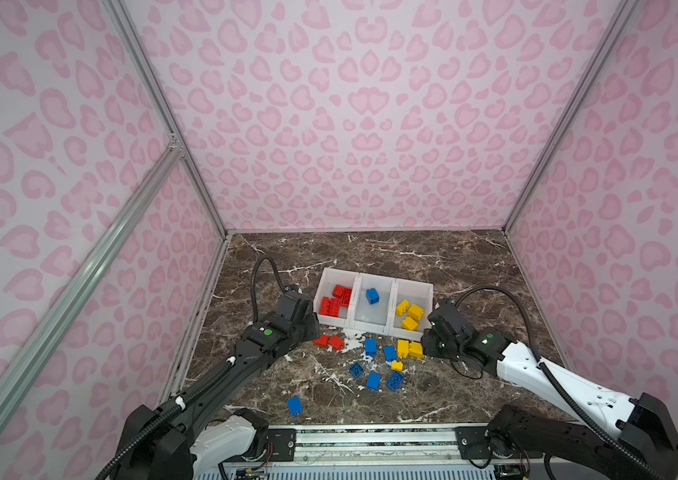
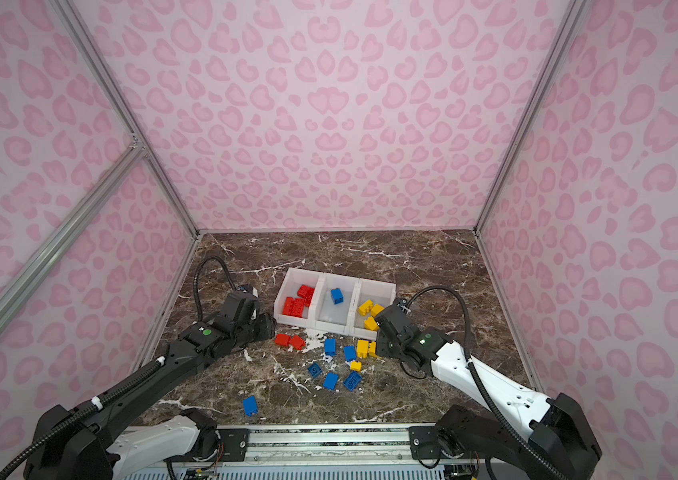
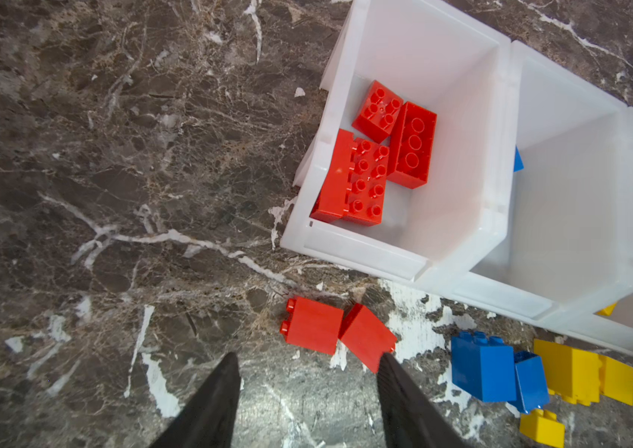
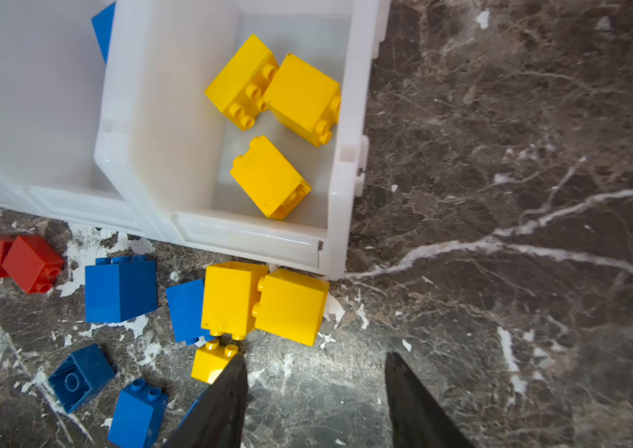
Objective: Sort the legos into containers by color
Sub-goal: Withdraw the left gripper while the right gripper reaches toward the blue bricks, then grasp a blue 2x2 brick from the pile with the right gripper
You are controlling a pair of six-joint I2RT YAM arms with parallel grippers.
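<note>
Left gripper point(image 3: 307, 360) and right gripper point(image 4: 315, 360) both gape empty, low over the marble table point(image 3: 113, 194), loose legos point(image 4: 121, 289) scattered just before the containers point(image 3: 357, 252); risk: the left fingertips are still higher than the tilted red brick point(image 3: 365, 333), so closing now would grip nothing.

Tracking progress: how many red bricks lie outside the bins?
2. One red brick and its red neighbour lie touching on the table before the leftmost bin; none seem hidden.
</note>
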